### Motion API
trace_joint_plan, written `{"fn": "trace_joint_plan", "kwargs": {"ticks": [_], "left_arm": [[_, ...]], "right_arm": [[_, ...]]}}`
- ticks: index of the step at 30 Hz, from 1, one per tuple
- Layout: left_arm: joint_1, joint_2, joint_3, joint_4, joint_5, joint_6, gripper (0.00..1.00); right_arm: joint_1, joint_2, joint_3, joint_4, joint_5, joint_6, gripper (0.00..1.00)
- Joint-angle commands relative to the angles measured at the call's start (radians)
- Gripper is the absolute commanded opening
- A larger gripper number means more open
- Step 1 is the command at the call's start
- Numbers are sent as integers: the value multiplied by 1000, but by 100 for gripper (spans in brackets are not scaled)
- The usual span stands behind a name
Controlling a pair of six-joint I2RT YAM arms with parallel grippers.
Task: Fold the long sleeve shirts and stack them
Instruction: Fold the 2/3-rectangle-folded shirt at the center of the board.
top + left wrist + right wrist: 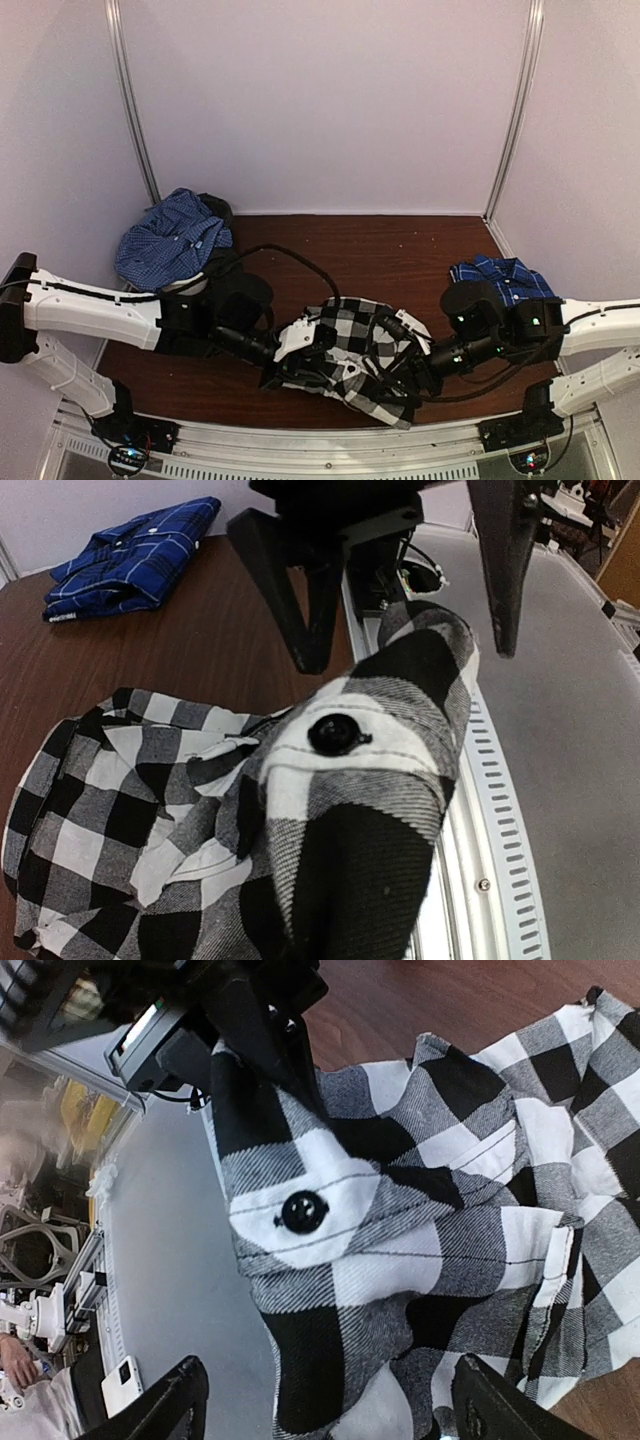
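Pale walls enclose a brown wooden surface (380, 250) carrying three cloth items. One black-and-white check shirt (350, 352) lies crumpled at the near edge between the arms. One royal blue shirt (503, 278) lies folded on the right, and one paler blue checked heap (172, 240) sits back left, seen only from overhead. Only the wrist views show the check shirt's cuff with its single black button (303, 1210). The right wrist view shows the left gripper (262, 1055) pinched closed on that cuff. The right gripper (408, 658) stands wide apart around it, clamping nothing.
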Motion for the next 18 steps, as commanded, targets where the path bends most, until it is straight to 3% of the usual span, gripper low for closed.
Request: {"fn": "trace_joint_plan", "kwargs": {"ticks": [1, 12, 18], "left_arm": [[82, -21, 70, 7, 155, -222, 0], [142, 35, 146, -48, 310, -314, 0], [156, 38, 150, -46, 366, -330, 0]], "right_arm": [[12, -59, -40, 26, 93, 30, 87], [71, -20, -7, -14, 266, 2, 90], [72, 20, -10, -1, 297, -34, 77]]}}
